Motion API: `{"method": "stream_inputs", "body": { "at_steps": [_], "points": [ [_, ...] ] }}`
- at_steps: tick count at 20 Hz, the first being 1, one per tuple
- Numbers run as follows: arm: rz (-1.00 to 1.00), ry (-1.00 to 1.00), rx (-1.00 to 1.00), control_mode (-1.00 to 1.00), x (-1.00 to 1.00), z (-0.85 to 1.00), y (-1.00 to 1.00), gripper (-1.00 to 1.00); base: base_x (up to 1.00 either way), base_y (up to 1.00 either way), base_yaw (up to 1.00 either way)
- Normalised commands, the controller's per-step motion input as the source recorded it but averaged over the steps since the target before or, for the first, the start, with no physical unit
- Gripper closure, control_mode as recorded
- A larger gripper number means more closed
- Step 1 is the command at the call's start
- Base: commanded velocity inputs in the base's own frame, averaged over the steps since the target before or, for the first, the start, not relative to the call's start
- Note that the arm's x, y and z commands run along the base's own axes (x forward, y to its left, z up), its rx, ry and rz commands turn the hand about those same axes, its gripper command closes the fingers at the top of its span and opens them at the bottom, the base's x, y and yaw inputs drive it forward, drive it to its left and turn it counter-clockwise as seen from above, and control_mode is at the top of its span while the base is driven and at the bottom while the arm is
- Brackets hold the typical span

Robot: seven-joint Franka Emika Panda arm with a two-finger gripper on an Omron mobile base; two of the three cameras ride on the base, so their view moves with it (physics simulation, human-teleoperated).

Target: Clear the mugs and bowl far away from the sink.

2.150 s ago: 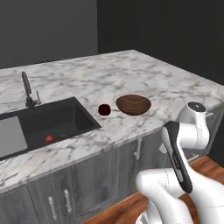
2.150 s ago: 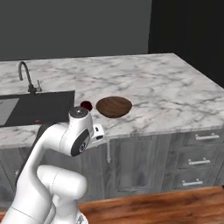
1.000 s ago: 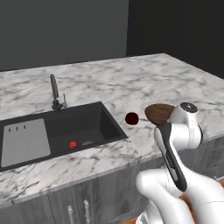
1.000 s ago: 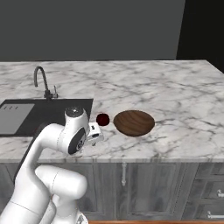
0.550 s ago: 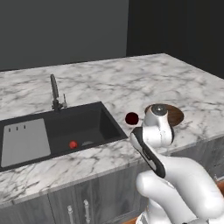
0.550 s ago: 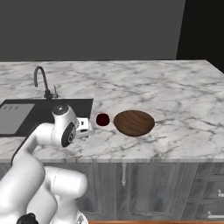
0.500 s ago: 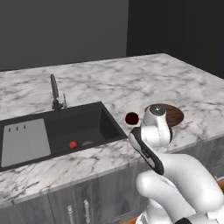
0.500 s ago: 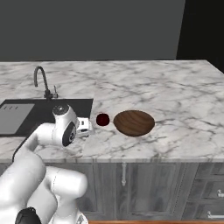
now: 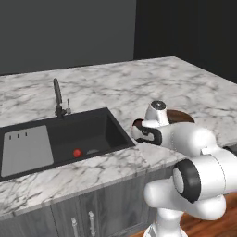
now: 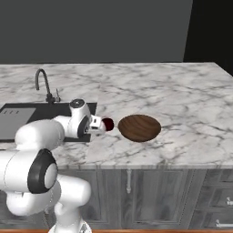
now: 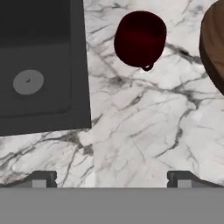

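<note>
A dark red mug with a small handle stands on the marble counter just right of the sink. In the right base view the mug sits between my hand and the bowl. The bowl is round, shallow and reddish-brown; its edge shows at the hand view's upper right. My gripper hovers over bare marble near the sink's corner, short of the mug, open with nothing between its fingers. The arm hides most of the mug in the left base view.
The black sink holds a small red ball and a pale grey drain panel, with a thin dark tap behind. Marble counter stretches far to the right of the bowl.
The arm has reached farther forward and swung the hand toward the mug beside the sink. Mug, bowl and ball have not moved. The jaws stay wide apart.
</note>
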Motion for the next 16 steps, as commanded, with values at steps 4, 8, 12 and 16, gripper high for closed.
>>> {"method": "stream_inputs", "body": {
  "at_steps": [4, 8, 12, 16],
  "points": [
    [-0.12, 0.12, 0.05, -1.0, 0.4, 0.01, -0.09, -1.0, 0.0, 0.0, 0.0],
    [-0.06, 0.12, 0.0, -1.0, 0.28, 0.0, -0.21, -1.0, 0.0, 0.0, 0.0],
    [-0.03, 0.13, 0.0, -1.0, 0.29, -0.01, -0.24, -1.0, 0.0, 0.0, 0.0],
    [-0.02, 0.11, 0.0, -1.0, 0.23, -0.03, -0.18, -1.0, 0.0, 0.0, 0.0]
  ]
}}
